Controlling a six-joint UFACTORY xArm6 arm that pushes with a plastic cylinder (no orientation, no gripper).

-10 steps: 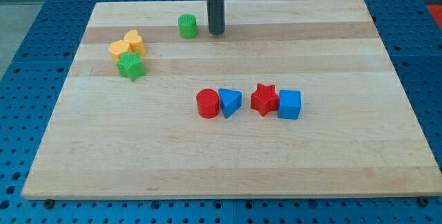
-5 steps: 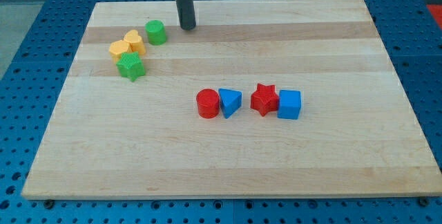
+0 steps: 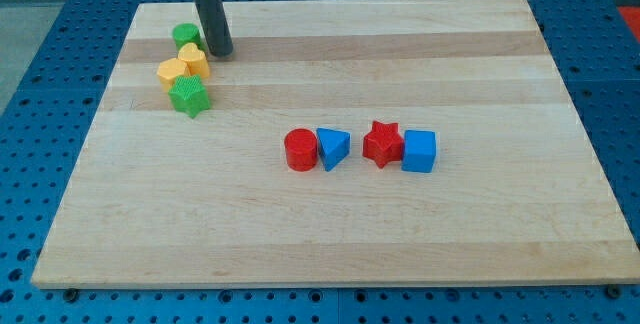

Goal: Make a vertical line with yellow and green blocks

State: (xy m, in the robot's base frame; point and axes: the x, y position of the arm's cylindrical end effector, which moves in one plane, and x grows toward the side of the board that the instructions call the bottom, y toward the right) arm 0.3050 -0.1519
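Note:
My tip [image 3: 220,50] is at the view's upper left, touching or almost touching the right side of a green cylinder [image 3: 185,36]. Just below the cylinder sits a yellow heart-like block [image 3: 194,60], with a yellow hexagon-like block [image 3: 170,72] at its lower left. A green star [image 3: 188,96] lies just below those. The four blocks form a tight cluster running roughly top to bottom near the board's left edge.
In the middle of the wooden board [image 3: 330,224] a row runs left to right: red cylinder [image 3: 300,150], blue triangle [image 3: 333,148], red star [image 3: 381,143], blue cube [image 3: 420,151]. The blue perforated table surrounds the board.
My tip moved left along the board's top, pushing the green cylinder left until it sits above the yellow blocks. The other blocks stayed put.

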